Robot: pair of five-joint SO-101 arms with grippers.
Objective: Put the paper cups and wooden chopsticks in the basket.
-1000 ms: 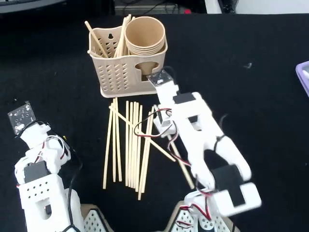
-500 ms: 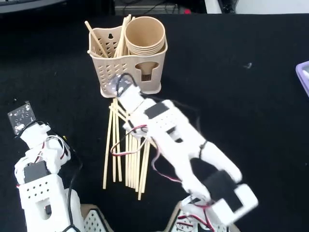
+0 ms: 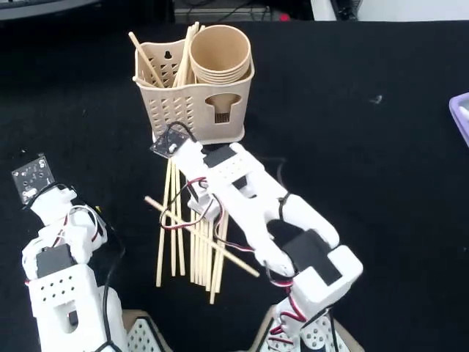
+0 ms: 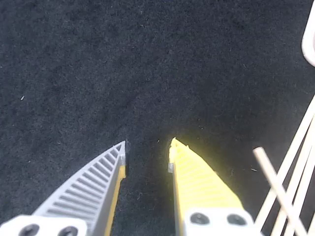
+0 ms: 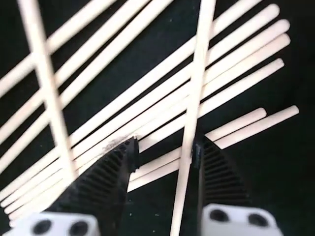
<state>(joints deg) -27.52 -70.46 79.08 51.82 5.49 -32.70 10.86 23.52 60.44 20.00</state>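
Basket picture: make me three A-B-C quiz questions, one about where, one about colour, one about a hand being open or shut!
1. Where are the paper cups? A under the basket B inside it C behind it
2. The left hand is part grey and part: A yellow B blue C red
3. The right hand above the loose chopsticks is: A shut on a cup B shut, empty C open
B, the stack stands in a compartment; A, the left wrist view shows it; C, its two sides stand apart.
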